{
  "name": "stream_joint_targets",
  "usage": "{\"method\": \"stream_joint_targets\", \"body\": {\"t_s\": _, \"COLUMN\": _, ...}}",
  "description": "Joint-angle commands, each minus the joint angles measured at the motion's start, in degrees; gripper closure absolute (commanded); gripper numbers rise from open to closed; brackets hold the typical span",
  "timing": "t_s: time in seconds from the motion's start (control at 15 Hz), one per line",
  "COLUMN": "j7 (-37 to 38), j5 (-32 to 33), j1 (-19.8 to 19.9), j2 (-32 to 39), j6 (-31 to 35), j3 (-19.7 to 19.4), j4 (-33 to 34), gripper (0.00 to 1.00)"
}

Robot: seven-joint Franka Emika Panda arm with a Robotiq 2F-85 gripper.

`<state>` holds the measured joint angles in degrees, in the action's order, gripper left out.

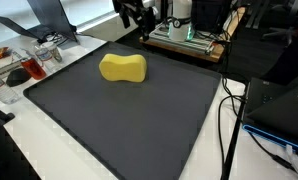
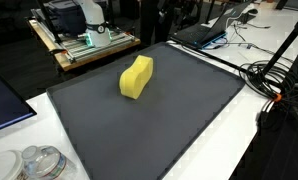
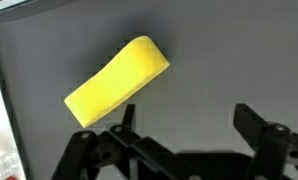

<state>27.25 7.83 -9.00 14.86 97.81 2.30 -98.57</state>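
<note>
Something red lies beside clear plastic containers. The yellow oblong foam sponge (image 3: pixel 117 82) lies diagonally on the dark grey mat (image 3: pixel 219 60); the black gripper (image 3: pixel 186 118) gapes wide, empty.

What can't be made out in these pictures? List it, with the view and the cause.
Sponge underside: every view, hidden against the mat.
Gripper: the wrist view's bottom edge cuts off its body; in the second exterior view it cannot be picked out of the dark background clutter.
Contents of the clear containers: exterior view, too small and blurred.
</note>
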Motion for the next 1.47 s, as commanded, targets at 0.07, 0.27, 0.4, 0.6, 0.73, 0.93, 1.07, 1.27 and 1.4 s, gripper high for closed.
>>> {"method": "stream_joint_targets", "body": {"t_s": 0.07, "j7": -0.3, "j5": -0.3, "j1": -0.2, "j2": -1.0, "j6": 1.7, "j3": 0.6, "j4": -2.0, "gripper": 0.0}}
{"method": "stream_joint_targets", "body": {"t_s": 0.27, "j7": -0.8, "j5": -0.3, "j1": -0.9, "j2": -4.8, "j6": 5.5, "j3": 1.8, "j4": -7.9, "gripper": 0.0}}
{"method": "stream_joint_targets", "body": {"t_s": 0.4, "j7": -0.7, "j5": -0.1, "j1": -1.3, "j2": -7.8, "j6": 8.4, "j3": 2.8, "j4": -12.8, "gripper": 0.0}}
{"method": "stream_joint_targets", "body": {"t_s": 0.6, "j7": -1.4, "j5": -0.3, "j1": -1.1, "j2": -13.7, "j6": 13.9, "j3": 3.7, "j4": -21.5, "gripper": 0.0}}
{"method": "stream_joint_targets", "body": {"t_s": 0.73, "j7": -2.8, "j5": -1.8, "j1": -0.2, "j2": -18.4, "j6": 18.3, "j3": 3.9, "j4": -27.7, "gripper": 0.0}}
{"method": "stream_joint_targets", "body": {"t_s": 0.93, "j7": -4.9, "j5": -2.0, "j1": 1.0, "j2": -24.8, "j6": 24.3, "j3": 3.4, "j4": -35.7, "gripper": 0.0}}
{"method": "stream_joint_targets", "body": {"t_s": 1.07, "j7": -10.8, "j5": -2.1, "j1": 2.0, "j2": -28.5, "j6": 29.3, "j3": 2.8, "j4": -40.6, "gripper": 0.0}}
{"method": "stream_joint_targets", "body": {"t_s": 1.27, "j7": -17.3, "j5": -2.2, "j1": 3.5, "j2": -31.9, "j6": 33.5, "j3": 1.5, "j4": -45.5, "gripper": 0.0}}
{"method": "stream_joint_targets", "body": {"t_s": 1.4, "j7": -20.5, "j5": -4.8, "j1": 4.7, "j2": -32.9, "j6": 36.3, "j3": -0.5, "j4": -48.1, "gripper": 0.0}}
